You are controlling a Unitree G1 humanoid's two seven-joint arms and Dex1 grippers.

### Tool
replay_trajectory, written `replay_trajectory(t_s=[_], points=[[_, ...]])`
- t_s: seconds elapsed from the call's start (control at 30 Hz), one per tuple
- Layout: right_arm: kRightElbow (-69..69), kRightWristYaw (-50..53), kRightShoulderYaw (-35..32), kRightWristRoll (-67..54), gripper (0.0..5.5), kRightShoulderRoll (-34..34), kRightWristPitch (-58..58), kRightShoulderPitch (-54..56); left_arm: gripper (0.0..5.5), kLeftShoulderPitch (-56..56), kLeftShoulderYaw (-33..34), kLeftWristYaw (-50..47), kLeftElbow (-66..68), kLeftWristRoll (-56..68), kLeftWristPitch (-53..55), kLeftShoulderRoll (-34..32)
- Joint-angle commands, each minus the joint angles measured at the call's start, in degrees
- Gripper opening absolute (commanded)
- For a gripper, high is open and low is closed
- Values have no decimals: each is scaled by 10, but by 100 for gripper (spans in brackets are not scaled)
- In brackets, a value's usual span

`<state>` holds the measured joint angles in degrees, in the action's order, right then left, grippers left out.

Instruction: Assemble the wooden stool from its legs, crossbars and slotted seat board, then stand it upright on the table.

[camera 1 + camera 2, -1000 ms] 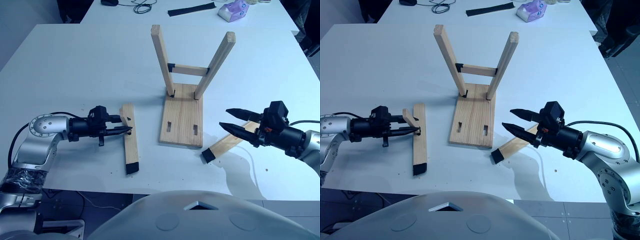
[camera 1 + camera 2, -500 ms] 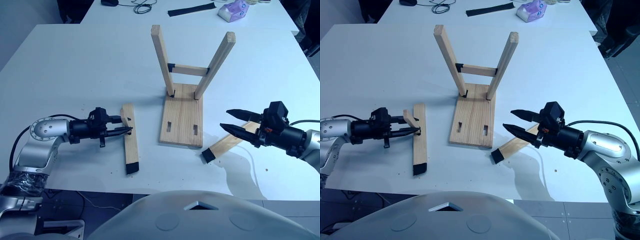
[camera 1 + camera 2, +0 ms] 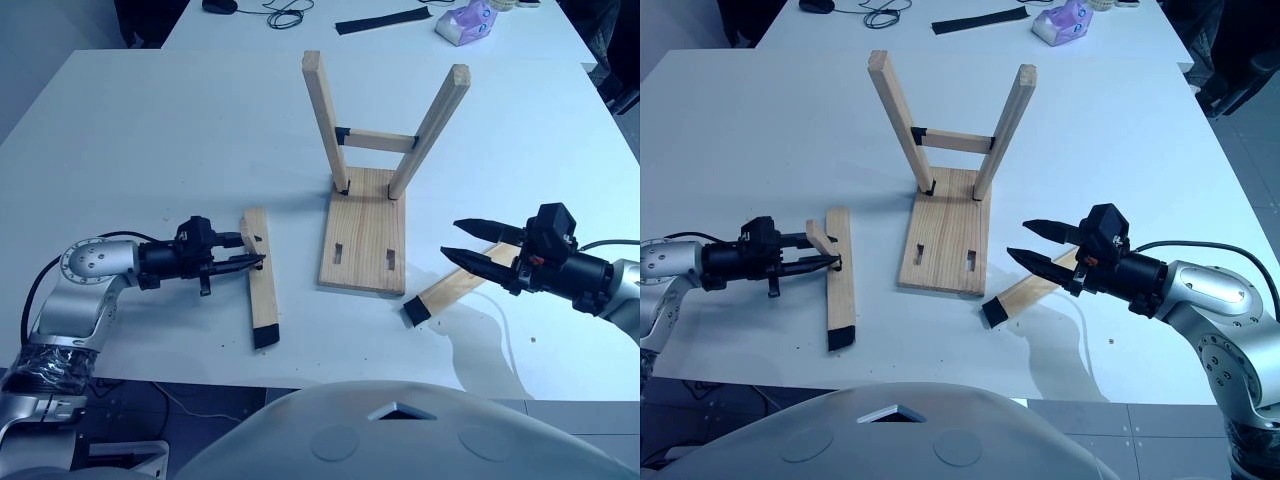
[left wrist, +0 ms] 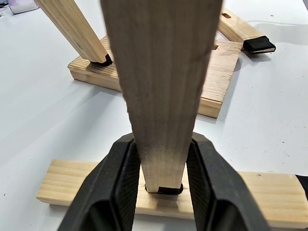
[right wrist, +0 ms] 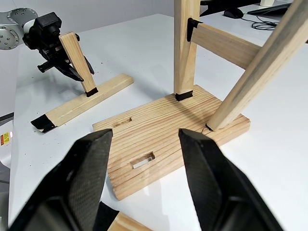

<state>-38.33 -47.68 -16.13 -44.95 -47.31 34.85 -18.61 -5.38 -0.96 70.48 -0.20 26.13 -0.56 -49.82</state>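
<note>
While left hand clamps crossbar | right hand gapes near loose leg

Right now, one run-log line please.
left jaws: shut on crossbar at loose leg | right jaws: open above other leg | seat board: two legs fitted

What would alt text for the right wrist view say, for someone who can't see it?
The open right gripper faces a seat board lying flat, with two legs and a crossbar standing in it and two slots empty. Beyond, the left gripper is shut on a short bar set into a loose leg lying on the table.
</note>
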Motion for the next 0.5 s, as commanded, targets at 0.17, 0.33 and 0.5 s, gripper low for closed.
replay_trajectory(t_s=[0.17, 0.33, 0.5], points=[[-1, 2, 6, 7, 253, -2, 2, 9, 234, -27, -52, 35, 83, -72, 8, -3], [8, -8, 11, 11, 253, -8, 0, 18, 300, -40, -57, 21, 126, -96, -46, 14], [17, -12, 15, 18, 253, -9, 0, 30, 368, 1, -52, -16, 183, -118, -94, 35]])
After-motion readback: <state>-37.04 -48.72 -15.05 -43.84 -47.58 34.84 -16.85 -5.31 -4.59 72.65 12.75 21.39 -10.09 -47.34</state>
